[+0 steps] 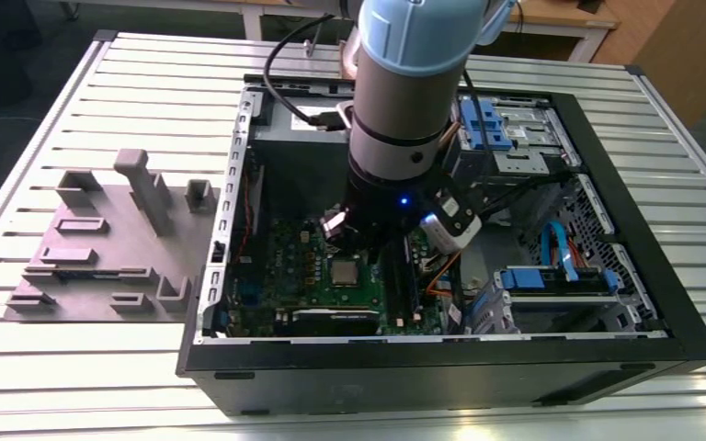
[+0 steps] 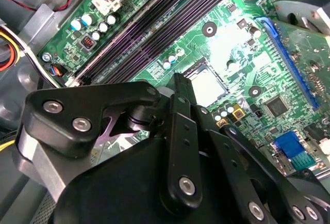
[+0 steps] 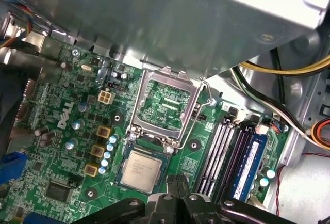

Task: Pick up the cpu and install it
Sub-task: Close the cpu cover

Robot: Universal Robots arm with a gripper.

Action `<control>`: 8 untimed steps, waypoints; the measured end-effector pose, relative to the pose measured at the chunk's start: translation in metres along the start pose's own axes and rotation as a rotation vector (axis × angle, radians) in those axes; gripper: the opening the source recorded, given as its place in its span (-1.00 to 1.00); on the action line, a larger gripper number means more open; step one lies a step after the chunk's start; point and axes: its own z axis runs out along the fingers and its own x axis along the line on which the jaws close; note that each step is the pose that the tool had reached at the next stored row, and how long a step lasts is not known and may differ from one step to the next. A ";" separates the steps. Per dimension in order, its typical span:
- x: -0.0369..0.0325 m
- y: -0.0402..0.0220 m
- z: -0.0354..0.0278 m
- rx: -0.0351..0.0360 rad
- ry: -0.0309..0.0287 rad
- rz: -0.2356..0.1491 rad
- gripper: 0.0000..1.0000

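The cpu point(image 3: 140, 168) is a small square chip with a silvery-grey top. It lies flat in its socket on the green motherboard point(image 3: 62, 131), inside the black computer case point(image 1: 451, 367). The socket's metal load frame point(image 3: 165, 102) stands flipped open beside the chip. My gripper point(image 3: 177, 180) hovers just off the chip's edge, its two black fingers pressed together with nothing between them. In the second wrist view the gripper point(image 2: 179, 79) sits in front of the cpu point(image 2: 206, 85). In the exterior view the arm point(image 1: 396, 138) reaches down into the case, right above the cpu point(image 1: 347, 271).
The grey power supply point(image 3: 206, 17) overhangs the board close to the socket. Memory slots point(image 3: 221, 152) and a blue memory stick point(image 3: 250, 164) run alongside. Yellow and black cables point(image 3: 289, 69) hang nearby. Drive bays point(image 1: 500, 129) fill the case's far side. A grey fixture point(image 1: 108, 239) stands on the slatted table point(image 1: 59, 386).
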 end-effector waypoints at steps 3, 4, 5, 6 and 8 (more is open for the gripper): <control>-0.0009 0.0026 0.0004 -0.0009 -0.0002 0.000 -0.80; -0.0014 0.0038 0.0005 -0.0009 -0.0002 0.000 -0.80; -0.0023 0.0049 0.0006 -0.0010 -0.0003 0.000 -0.80; -0.0032 0.0059 0.0007 -0.0010 -0.0003 0.000 -0.80; -0.0056 0.0078 0.0011 -0.0010 -0.0002 0.000 -0.80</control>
